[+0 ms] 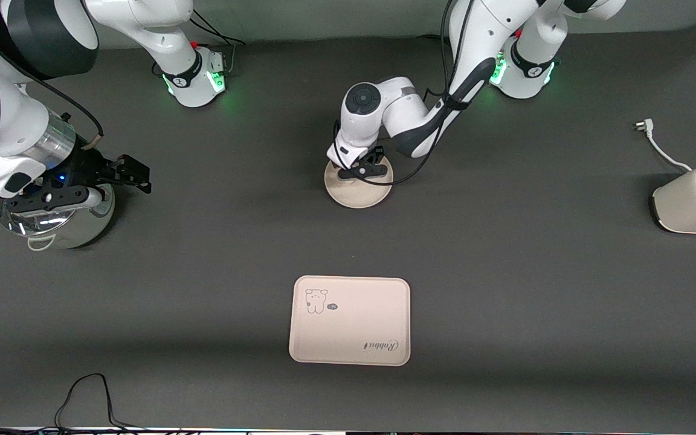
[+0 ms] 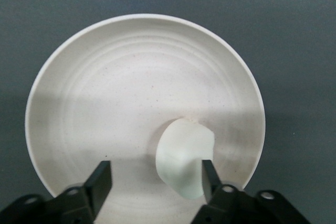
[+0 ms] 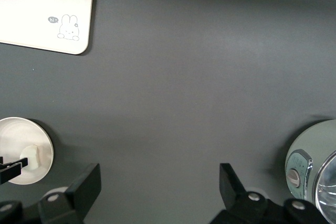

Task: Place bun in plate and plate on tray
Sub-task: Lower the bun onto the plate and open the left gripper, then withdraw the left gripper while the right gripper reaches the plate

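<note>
The small off-white bun [image 2: 185, 165] with its one flat-cut side lies on the round cream plate [image 2: 105, 103], off-centre and close to the rim. My left pincer [image 2: 155, 182] hangs low over it, fingers spread apart and gripping nothing, yet one fingertip [image 2: 210, 177] sits right against the bun.

That contact is my first worry: if I lift away at a slant, the finger could drag the bun or roll it over the shallow rim onto the dark grey tabletop [image 1: 505, 254].

The plate must then go to the cream rectangular tray with the rabbit drawing [image 1: 350, 320], which lies well apart from it, nearer the front camera. A pinch on that thin rim may slip, and any tilt on the way would let the loose bun slide off.

My right pincer [image 3: 160, 187] waits wide open and empty over bare tabletop beside the pale green cooker at the right arm's end. A white toaster [image 1: 695, 199] stands at the left arm's end.
</note>
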`<action>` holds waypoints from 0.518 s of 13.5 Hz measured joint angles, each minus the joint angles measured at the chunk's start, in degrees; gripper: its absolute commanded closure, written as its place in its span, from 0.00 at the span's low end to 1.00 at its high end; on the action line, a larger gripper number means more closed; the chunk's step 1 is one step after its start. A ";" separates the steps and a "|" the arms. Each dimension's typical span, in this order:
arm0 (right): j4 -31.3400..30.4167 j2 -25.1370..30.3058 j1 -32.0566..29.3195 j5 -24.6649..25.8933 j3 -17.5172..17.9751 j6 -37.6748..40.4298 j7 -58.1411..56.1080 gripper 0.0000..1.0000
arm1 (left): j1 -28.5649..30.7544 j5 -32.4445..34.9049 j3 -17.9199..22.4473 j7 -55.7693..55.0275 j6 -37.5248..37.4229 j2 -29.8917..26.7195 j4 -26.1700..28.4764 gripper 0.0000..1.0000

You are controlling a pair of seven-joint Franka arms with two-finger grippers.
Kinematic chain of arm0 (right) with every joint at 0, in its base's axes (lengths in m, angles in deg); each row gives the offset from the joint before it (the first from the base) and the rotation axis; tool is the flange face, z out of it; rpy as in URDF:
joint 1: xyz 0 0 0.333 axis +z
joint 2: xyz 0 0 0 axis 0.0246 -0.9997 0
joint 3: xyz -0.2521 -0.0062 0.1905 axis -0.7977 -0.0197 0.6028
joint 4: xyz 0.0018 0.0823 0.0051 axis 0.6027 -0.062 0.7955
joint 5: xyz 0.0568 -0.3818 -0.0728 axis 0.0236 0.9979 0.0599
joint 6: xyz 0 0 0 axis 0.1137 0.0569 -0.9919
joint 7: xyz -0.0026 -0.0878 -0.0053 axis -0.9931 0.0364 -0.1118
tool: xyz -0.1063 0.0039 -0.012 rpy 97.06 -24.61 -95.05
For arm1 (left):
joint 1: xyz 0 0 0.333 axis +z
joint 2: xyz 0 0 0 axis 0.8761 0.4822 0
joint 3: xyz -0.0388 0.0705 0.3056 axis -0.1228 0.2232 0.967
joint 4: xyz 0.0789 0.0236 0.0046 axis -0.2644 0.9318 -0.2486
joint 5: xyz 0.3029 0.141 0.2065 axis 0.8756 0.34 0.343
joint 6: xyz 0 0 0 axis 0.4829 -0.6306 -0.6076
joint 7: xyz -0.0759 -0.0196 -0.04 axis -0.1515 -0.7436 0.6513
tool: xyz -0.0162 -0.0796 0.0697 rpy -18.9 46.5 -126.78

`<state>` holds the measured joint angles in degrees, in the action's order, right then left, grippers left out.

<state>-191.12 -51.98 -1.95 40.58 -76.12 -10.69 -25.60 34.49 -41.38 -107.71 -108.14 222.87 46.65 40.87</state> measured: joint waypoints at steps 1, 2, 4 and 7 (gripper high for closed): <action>0.00 -0.02 0.00 0.00 0.00 0.00 0.00 0.00 | 0.13 0.01 0.05 -0.03 0.00 -0.03 -0.16 0.00; -0.01 -0.04 0.00 0.00 0.00 0.00 0.00 0.00 | 0.33 0.03 0.09 -0.05 -0.01 -0.17 -0.51 0.00; -0.06 -0.15 0.00 0.00 0.00 -0.02 0.00 0.00 | 1.54 0.14 0.23 -0.05 -1.87 -1.15 -2.12 0.00; -0.35 -0.57 0.29 -1.93 0.10 -1.25 0.00 0.00 | 6.62 0.49 0.32 2.13 -11.76 -5.17 -7.01 0.00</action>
<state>-191.47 -52.56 -1.66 38.65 -76.03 -11.94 -25.60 41.12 -40.89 -107.40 -106.01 211.11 41.48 33.87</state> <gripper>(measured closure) 0.000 0.000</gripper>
